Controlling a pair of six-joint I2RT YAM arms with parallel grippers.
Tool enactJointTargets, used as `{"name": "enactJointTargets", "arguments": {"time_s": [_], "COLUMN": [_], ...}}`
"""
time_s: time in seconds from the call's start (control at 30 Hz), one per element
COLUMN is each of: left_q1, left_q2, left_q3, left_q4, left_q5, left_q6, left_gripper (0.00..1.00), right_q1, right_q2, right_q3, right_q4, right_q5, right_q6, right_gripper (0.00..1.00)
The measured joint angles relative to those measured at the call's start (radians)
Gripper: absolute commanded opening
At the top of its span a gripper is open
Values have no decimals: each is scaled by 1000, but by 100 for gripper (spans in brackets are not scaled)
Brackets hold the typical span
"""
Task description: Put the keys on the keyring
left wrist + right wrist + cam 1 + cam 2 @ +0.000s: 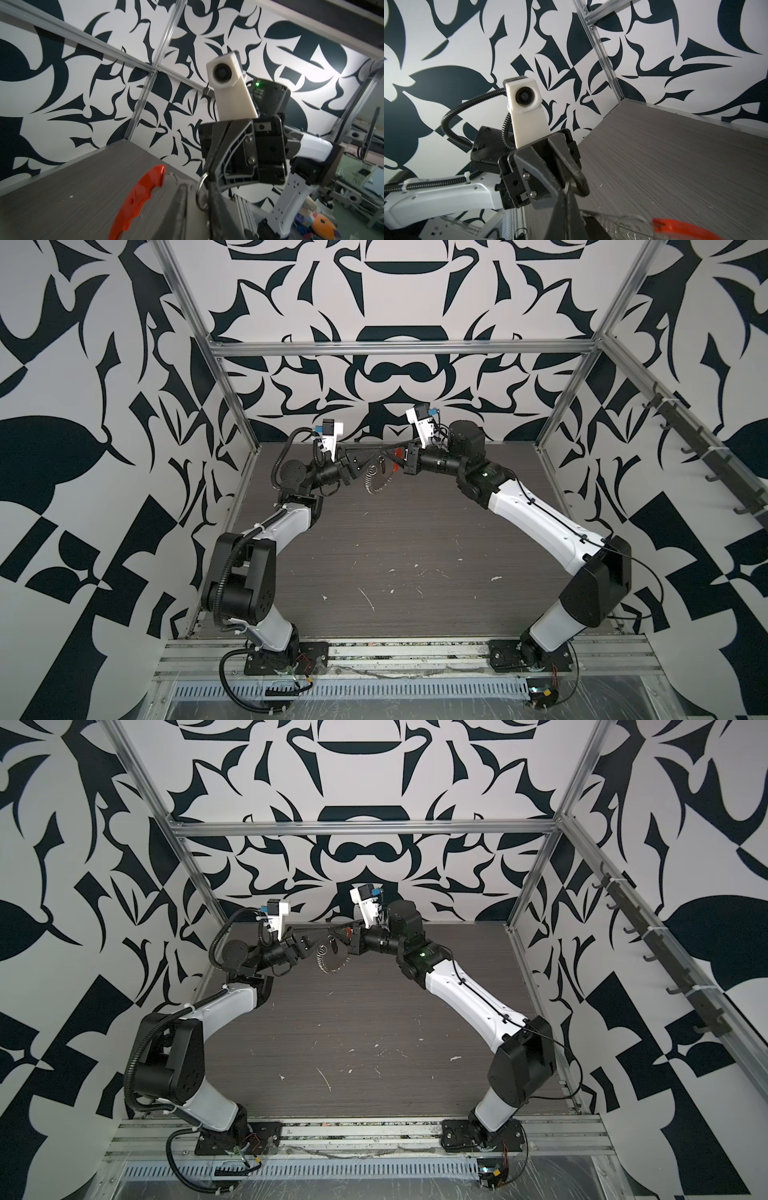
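Note:
Both grippers meet high above the back of the table. My right gripper (565,204) (384,454) is shut on the thin edge of the silver keyring (567,187). My left gripper (199,207) (376,457) is slightly open, and the keyring (200,194) stands between its fingers, close against one. The black key (380,468) (333,945) hangs just below them beside the drooping silver chain (374,485) (328,965). I cannot tell what the key hangs from. The orange-red plastic piece (139,199) (679,230) dangles by my right gripper's fingers, blurred.
The dark wood-grain table (395,539) lies below, flecked with white marks. Aluminium frame posts (232,406) and patterned walls enclose it at the back and sides. A rail of black hooks (706,456) runs along the right wall.

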Motion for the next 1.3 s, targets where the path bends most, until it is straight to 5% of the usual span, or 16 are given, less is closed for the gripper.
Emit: {"name": "enactJointTargets", "arguments": {"time_s": [0.17,0.33,0.53,0.87,1.3], "left_q1": [-2,-5,-6,-7,-7], "left_q2": [-45,-122,-135,-64,-57], "left_q3": [5,156,298,404,431], "left_q4": [-238,-846,-1276,-1585,-1651], "left_q5": [54,63,90,124,168], "left_q6": [220,704,1059,1259,1304], "left_gripper": [30,21,19,26,20], "right_q1": [2,5,5,5,11], "right_q2": [-2,-6,-11,-47,-48], "right_q3": [18,18,18,18,19], "right_q4": [-120,-216,-267,-295,-300], "right_q5": [37,83,101,64,8], "right_q6": [-115,-248,-361,-411,-400], "right_gripper": [0,0,0,0,0]}}
